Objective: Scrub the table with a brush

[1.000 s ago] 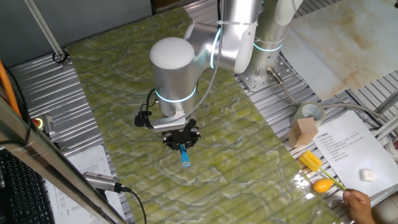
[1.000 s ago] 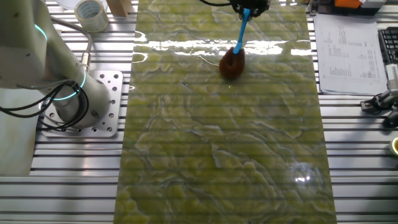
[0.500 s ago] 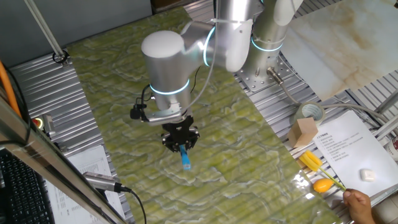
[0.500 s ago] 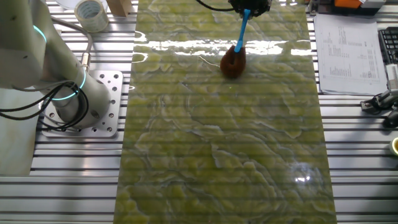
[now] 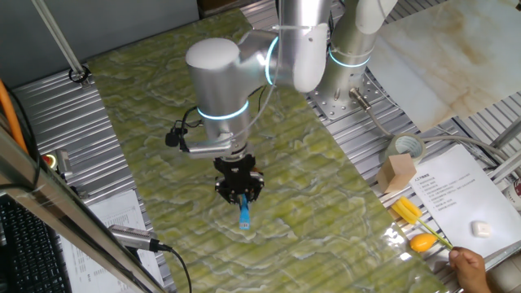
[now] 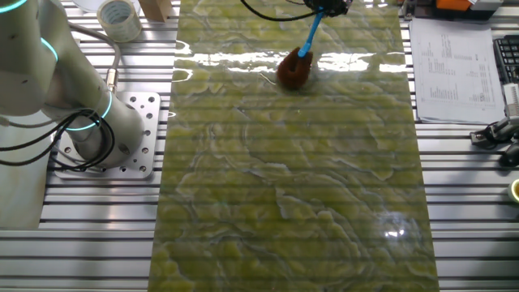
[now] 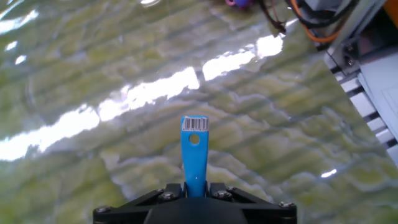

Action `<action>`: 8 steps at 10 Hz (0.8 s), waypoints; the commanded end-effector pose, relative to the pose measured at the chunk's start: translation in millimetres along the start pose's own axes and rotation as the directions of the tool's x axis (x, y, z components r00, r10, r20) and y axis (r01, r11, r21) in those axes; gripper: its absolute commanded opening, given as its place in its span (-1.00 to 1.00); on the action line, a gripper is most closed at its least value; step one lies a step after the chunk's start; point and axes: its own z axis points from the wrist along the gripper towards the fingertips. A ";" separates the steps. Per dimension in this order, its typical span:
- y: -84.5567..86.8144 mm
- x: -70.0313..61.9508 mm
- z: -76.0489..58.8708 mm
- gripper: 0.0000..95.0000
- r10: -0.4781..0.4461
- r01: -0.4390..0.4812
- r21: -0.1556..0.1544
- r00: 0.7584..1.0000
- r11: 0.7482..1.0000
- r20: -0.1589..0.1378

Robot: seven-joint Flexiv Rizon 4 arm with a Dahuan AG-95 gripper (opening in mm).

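Note:
My gripper (image 5: pixel 242 198) is shut on the brush's light-blue handle (image 5: pixel 243 213) and points down at the yellow-green marbled table (image 5: pixel 155 89). In the other fixed view the gripper (image 6: pixel 326 6) is at the top edge. From there the handle (image 6: pixel 309 39) slants down to the reddish-brown tuft (image 6: pixel 293 71), which rests on the table (image 6: pixel 292 195) by a glare band. In the hand view the handle (image 7: pixel 194 152) juts forward from the gripper (image 7: pixel 196 186), with a barcode label at its end. The tuft is hidden under it there.
A tape roll (image 5: pixel 404 148), a wooden block (image 5: pixel 396 172), a yellow long-handled tool (image 5: pixel 411 213) and a printed sheet (image 5: pixel 456 191) lie right of the table. A person's hand (image 5: pixel 472 264) is at the sheet's corner. The arm's base (image 6: pixel 113 134) stands beside the table. A keyboard (image 5: pixel 24 244) is at the left.
The brush tuft has slid a little left and toward the glare band in the other fixed view. The arm's wrist has swung, and the gripper has shifted slightly with the brush still in it.

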 end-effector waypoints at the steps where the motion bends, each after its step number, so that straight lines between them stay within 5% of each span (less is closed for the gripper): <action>1: 1.7 -6.5 5.3 -1.00 0.037 -0.037 0.020 0.999 0.999 -0.006; 3: 2.3 -6.1 5.5 -1.00 0.054 -0.054 0.026 0.998 0.998 -0.014; 6: -2.8 5.0 -1.2 -1.00 -0.039 0.044 0.050 0.995 0.998 -0.095; 8: -6.8 18.2 -8.8 -1.00 -0.082 0.087 0.043 0.990 0.995 -0.115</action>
